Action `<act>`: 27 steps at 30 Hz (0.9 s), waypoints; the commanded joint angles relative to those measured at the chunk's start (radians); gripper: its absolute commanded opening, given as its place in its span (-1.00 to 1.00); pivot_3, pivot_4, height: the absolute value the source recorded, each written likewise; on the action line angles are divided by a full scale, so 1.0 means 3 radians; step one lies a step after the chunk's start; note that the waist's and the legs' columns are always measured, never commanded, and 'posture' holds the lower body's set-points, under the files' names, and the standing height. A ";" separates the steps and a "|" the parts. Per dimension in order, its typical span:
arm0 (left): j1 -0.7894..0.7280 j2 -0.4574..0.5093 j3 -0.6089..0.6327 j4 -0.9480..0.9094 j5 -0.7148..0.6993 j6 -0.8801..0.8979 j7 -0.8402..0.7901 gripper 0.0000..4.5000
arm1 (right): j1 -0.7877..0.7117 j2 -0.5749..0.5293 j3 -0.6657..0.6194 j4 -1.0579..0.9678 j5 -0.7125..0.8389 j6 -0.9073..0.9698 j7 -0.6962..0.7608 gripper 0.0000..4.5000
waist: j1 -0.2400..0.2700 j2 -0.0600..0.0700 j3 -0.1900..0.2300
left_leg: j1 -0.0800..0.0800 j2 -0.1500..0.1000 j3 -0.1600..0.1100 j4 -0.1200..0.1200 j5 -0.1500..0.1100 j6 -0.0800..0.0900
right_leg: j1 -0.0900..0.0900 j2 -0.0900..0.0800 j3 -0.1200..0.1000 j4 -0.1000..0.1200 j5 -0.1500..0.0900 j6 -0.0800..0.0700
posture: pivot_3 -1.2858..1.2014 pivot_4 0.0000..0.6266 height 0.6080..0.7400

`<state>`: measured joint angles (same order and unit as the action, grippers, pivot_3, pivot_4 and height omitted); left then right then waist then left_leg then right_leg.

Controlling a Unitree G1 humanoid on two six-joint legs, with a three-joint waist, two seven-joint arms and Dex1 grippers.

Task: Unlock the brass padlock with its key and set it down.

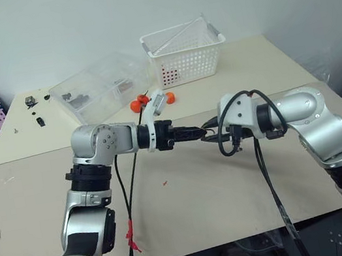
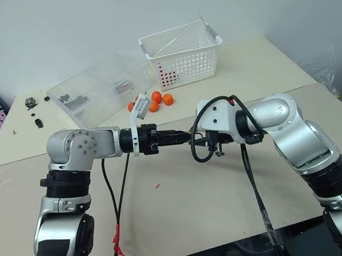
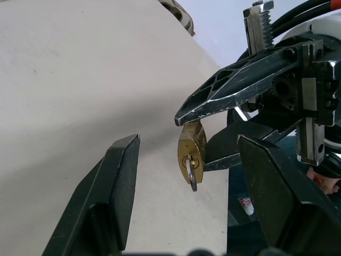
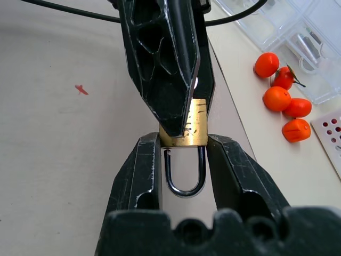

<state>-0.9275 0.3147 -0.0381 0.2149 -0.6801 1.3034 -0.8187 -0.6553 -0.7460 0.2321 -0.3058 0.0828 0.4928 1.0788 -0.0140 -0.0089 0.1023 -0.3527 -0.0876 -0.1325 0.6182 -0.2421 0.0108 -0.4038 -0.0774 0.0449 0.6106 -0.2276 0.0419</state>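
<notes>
Right gripper [image 4: 183, 152] clamps the blocky brass padlock [image 4: 191, 128], steel shackle unlatched; left gripper [image 3: 189, 154] gapes wide.

The brass padlock [image 4: 184, 129] has a brushed golden metal body and a polished steel shackle. Gripping it, the right gripper [image 4: 184, 154] shows scuffed matt black fingers; the table [image 1: 190, 197] beneath looks matt, paper-like beige.

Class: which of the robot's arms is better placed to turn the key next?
Left. The right gripper already clamps the padlock, and the open left gripper faces its key.
</notes>
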 commanded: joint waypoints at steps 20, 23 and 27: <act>-0.0075 0.0004 0.0001 -0.0012 -0.0063 -0.0035 -0.0072 -0.98 | -0.0139 -0.0056 -0.0117 -0.0079 0.0046 0.0022 -0.0035 -0.59 | 0.0001 0.0000 0.0000 | 0.0000 0.0000 0.0000 0.0000 0.0000 0.0000 | 0.0000 0.0000 0.0000 0.0000 0.0000 0.0000 | 0.03 -0.52 1.00; -0.0088 0.0010 -0.0009 0.0003 -0.0049 -0.0042 -0.0079 -0.98 | -0.0139 -0.0053 -0.0128 -0.0088 0.0077 0.0063 -0.0026 -0.59 | 0.0002 0.0000 0.0000 | 0.0000 0.0000 0.0000 0.0000 0.0000 0.0000 | 0.0000 0.0000 0.0000 0.0000 0.0000 0.0000 | 0.03 -0.52 1.00; -0.0106 0.0018 -0.0015 0.0025 -0.0038 -0.0059 -0.0091 -0.98 | -0.0128 -0.0049 -0.0155 -0.0097 0.0155 0.0158 -0.0013 -0.16 | 0.0001 0.0000 0.0000 | 0.0000 0.0000 0.0000 0.0000 0.0000 0.0000 | 0.0000 0.0000 0.0000 0.0000 0.0000 0.0000 | 0.03 -0.52 1.00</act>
<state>-0.9299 0.3125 -0.0377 0.2317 -0.6907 1.2888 -0.8361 -0.6618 -0.7488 0.2283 -0.3009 0.1045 0.5277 1.0755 -0.0136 -0.0090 0.1023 -0.3528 -0.0877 -0.1325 0.6182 -0.2421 0.0108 -0.4038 -0.0776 0.0449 0.6105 -0.2276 0.0419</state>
